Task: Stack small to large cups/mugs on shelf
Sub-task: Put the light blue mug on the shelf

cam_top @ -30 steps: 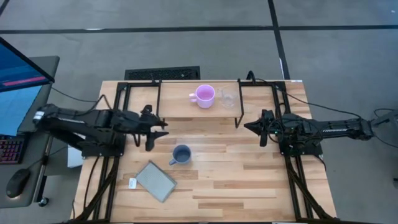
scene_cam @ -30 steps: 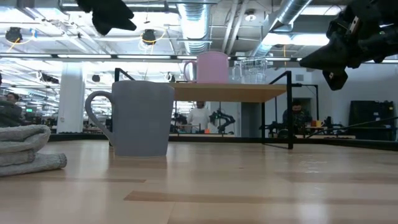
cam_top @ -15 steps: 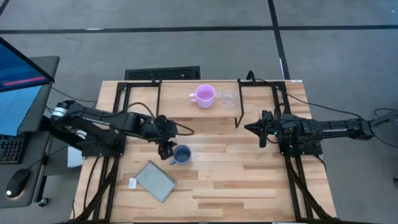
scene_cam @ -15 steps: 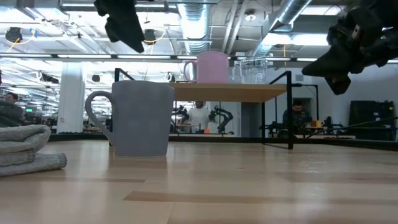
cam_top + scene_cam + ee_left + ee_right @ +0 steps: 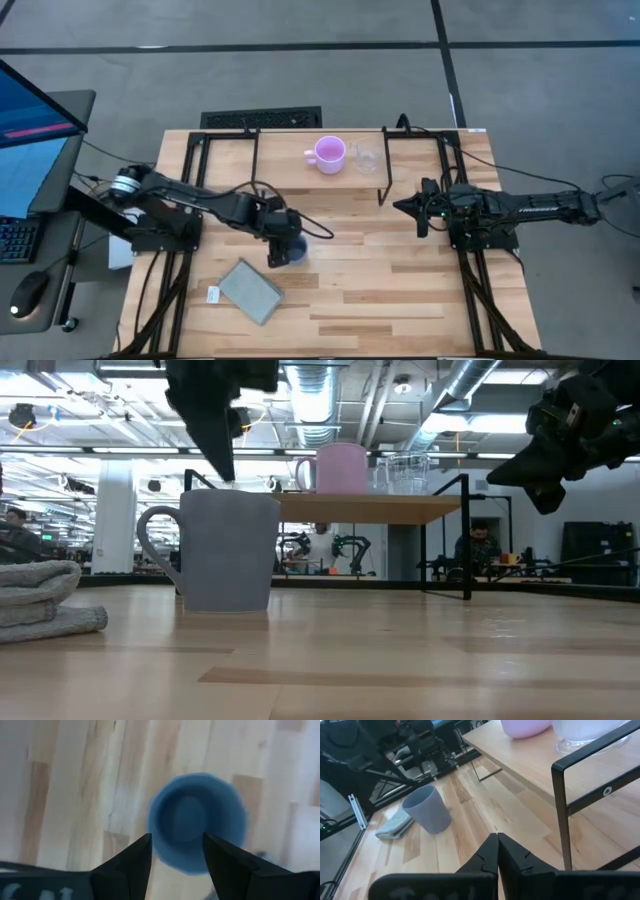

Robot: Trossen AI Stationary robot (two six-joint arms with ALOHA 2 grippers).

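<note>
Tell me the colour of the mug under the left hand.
Grey-blue mug; the left wrist view shows it best, straight down into it.

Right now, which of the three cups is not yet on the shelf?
The grey-blue mug. It stands on the tabletop under the left gripper, whereas the pink mug and glass cup sit on the shelf.

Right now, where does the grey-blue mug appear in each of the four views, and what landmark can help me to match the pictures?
High view: grey-blue mug left of table centre, partly under the left gripper.
Low view: large, left of centre.
Left wrist view: centre, seen from above.
Right wrist view: left of centre, in front of the grey pad.
Shared landmark: the shelf, except in the left wrist view.
</note>
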